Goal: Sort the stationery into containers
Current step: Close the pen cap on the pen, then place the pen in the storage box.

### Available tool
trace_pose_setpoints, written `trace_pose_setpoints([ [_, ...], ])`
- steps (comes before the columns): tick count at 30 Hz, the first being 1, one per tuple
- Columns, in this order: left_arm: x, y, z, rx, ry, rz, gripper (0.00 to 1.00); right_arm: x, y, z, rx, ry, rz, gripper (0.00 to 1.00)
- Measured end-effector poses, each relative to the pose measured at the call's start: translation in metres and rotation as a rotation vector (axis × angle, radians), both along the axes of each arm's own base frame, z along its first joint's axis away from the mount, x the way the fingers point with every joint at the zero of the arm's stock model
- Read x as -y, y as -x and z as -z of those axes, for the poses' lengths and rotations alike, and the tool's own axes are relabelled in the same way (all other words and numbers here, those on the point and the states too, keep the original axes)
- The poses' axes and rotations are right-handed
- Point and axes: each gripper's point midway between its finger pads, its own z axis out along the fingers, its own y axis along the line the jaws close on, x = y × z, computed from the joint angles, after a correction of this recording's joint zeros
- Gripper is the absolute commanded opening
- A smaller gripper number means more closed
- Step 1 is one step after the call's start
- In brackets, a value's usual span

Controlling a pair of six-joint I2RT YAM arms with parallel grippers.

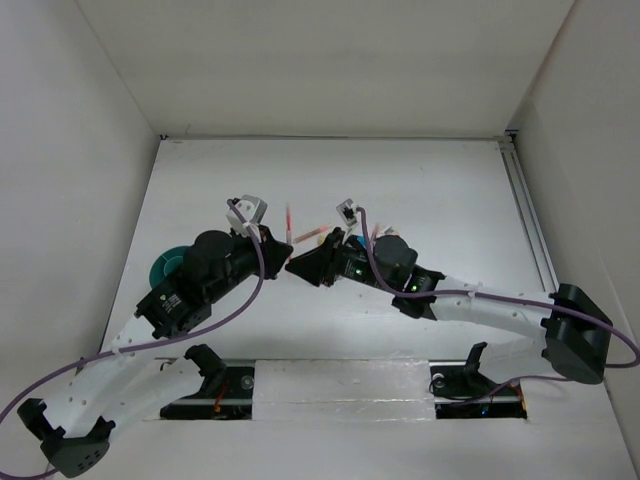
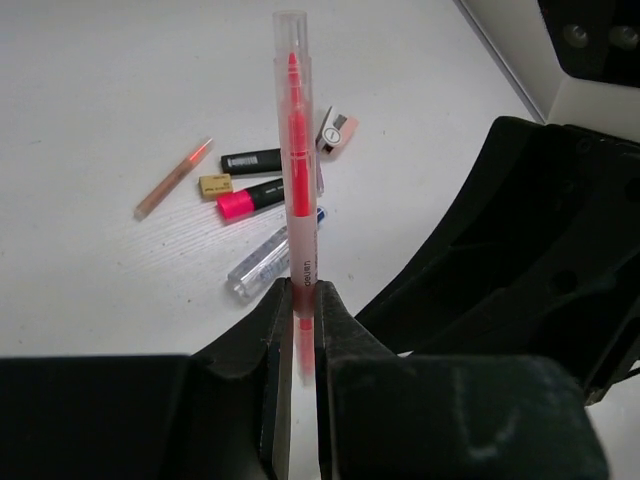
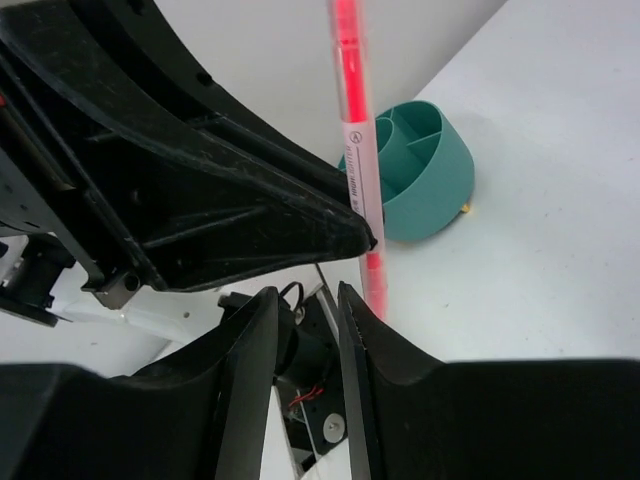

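Note:
My left gripper (image 2: 304, 292) is shut on a clear pen with an orange-red core (image 2: 299, 150) and holds it upright above the table. The pen also shows in the top view (image 1: 289, 221) and the right wrist view (image 3: 355, 150). My right gripper (image 3: 305, 305) is open and empty, its tips right beside the left gripper (image 1: 281, 250); the pen passes outside its right finger. The teal cup (image 3: 425, 170), divided inside, stands on the table beyond; in the top view (image 1: 160, 268) the left arm partly hides it.
On the table lie an orange pencil (image 2: 175, 178), a beige eraser (image 2: 214, 185), a black marker (image 2: 250, 160), a pink-ended marker (image 2: 250, 200), a clear blue-capped pen (image 2: 262, 262) and a small pinkish block (image 2: 338, 132). White walls enclose the table.

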Motion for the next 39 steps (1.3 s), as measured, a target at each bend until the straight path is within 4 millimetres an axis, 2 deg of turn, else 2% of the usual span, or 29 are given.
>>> trace_pose_setpoints([
  [7, -0.002, -0.005, -0.005, 0.018, 0.013, -0.027, 0.0, 0.005, 0.003, -0.001, -0.004, 0.007, 0.002, 0.38],
  [9, -0.004, -0.007, -0.005, 0.021, 0.012, -0.046, 0.0, 0.012, 0.005, -0.004, 0.003, 0.005, 0.011, 0.41],
  [15, -0.02, -0.02, -0.005, 0.03, 0.003, -0.17, 0.0, 0.039, -0.001, -0.026, 0.053, -0.021, 0.08, 0.42],
  [19, -0.046, -0.034, -0.005, 0.029, -0.011, -0.348, 0.0, 0.052, -0.007, -0.029, 0.074, -0.018, 0.12, 0.42],
  [23, -0.085, -0.043, -0.005, 0.015, -0.005, -0.605, 0.0, 0.058, -0.005, -0.019, 0.077, 0.008, 0.125, 0.42],
  [26, -0.124, -0.04, -0.003, -0.004, 0.018, -0.841, 0.0, 0.06, -0.004, -0.01, 0.079, 0.034, 0.124, 0.42],
  [29, -0.148, -0.036, -0.001, -0.01, 0.05, -0.997, 0.0, 0.061, -0.003, 0.0, 0.078, 0.058, 0.12, 0.42],
  [34, -0.168, -0.034, 0.011, 0.0, 0.06, -1.158, 0.0, 0.06, 0.001, 0.005, 0.08, 0.072, 0.089, 0.42],
  [39, -0.182, -0.028, 0.041, -0.025, -0.041, -1.267, 0.0, 0.057, 0.009, 0.007, 0.08, 0.075, 0.037, 0.42],
])
